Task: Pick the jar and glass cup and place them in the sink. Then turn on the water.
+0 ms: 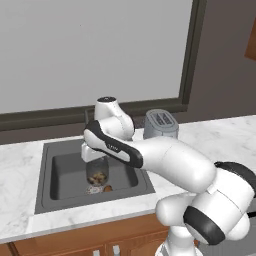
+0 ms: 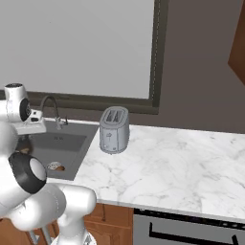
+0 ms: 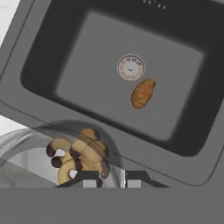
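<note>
The gripper point(image 3: 110, 177) is clamping the jar point(image 3: 81, 153), its dark finger tips pressing against the clear glass wall with the brown-golden bits showing through it. In the left base view the jar point(image 1: 97, 172) is hanging under the hand, above the floor of the sink point(image 1: 50, 200) and just over the round silver drain point(image 3: 131, 67). A brown oval piece point(image 3: 143, 93) is lying on the basin floor beside that drain.

So the step in hand appears to be the placing of the jar: it is being carried over the basin and not yet set down. The next move probably calls for lowering it until its base is resting on the sink floor, a little aside from the drain and the brown piece, then releasing the grip and lifting straight up. The glass cup and the water look to be steps not yet done.

Beyond the sink, the slim dark faucet point(image 2: 51, 109) is rising at its back edge, and a silver toaster point(image 2: 114, 129) is standing on the marble counter point(image 2: 191, 162) just right of the sink.

No brand, label or writing is readable anywhere.
</note>
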